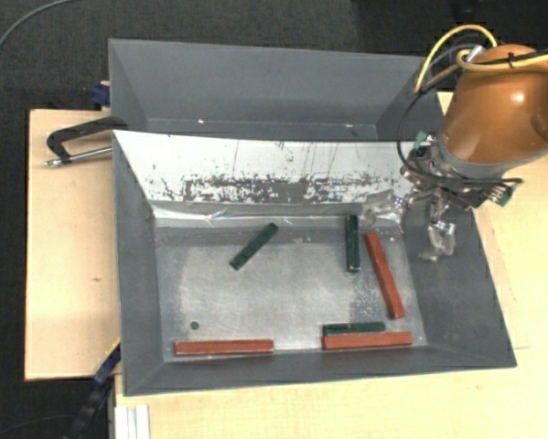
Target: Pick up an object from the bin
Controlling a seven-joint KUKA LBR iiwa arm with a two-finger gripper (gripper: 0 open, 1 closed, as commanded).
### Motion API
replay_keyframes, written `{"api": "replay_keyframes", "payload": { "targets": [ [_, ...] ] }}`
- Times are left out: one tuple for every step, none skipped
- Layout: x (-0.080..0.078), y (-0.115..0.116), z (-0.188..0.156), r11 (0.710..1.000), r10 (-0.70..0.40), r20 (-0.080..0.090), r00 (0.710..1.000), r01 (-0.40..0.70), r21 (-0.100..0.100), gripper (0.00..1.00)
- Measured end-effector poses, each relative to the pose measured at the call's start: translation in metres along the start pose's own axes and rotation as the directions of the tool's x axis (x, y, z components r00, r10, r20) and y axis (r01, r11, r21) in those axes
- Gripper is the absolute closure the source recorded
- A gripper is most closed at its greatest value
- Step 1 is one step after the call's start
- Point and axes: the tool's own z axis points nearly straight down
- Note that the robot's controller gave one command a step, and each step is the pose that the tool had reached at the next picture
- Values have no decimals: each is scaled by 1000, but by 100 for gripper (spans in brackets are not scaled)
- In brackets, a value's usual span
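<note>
1. The gripper point(409, 227) hangs over the right side of the bin point(133, 245), near the far wall. Its fingers are apart, with nothing between them.
2. Nearest is a red stick point(384, 275), just left of the gripper and nearer the front, beside a dark green stick point(352, 243).
3. The red stick's long axis runs far to near, slanting right, so a grasp would likely go across it.
</note>
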Motion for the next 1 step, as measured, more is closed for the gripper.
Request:
{"api": "replay_keyframes", "payload": {
  "targets": [
    [14, 3, 93, 863, -505, 5, 863, 505, -20, 0]
  ]
}}
